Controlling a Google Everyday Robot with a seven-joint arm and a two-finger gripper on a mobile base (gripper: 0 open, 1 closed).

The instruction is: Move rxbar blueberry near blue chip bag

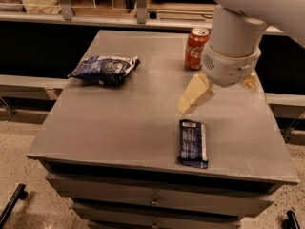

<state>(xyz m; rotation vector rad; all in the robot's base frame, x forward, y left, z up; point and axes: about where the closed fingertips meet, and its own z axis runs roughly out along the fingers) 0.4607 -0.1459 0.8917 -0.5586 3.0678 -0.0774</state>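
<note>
Flat dark-navy rxbar blueberry lain near-right on grey table, ungrasped. Crumpled puffy blue chip bag far-left, well apart. Cream gripper held just beyond bar, seemingly spread wide, empty: judged positioned for pickup.

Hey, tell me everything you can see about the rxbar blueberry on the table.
The rxbar blueberry is a small flat bar in a dark navy wrapper with white text and a pale strip along its right edge. It lies flat, lengthwise front to back, at the front right of the table. Only the table touches it; the open gripper hovers just behind, apart.
</note>
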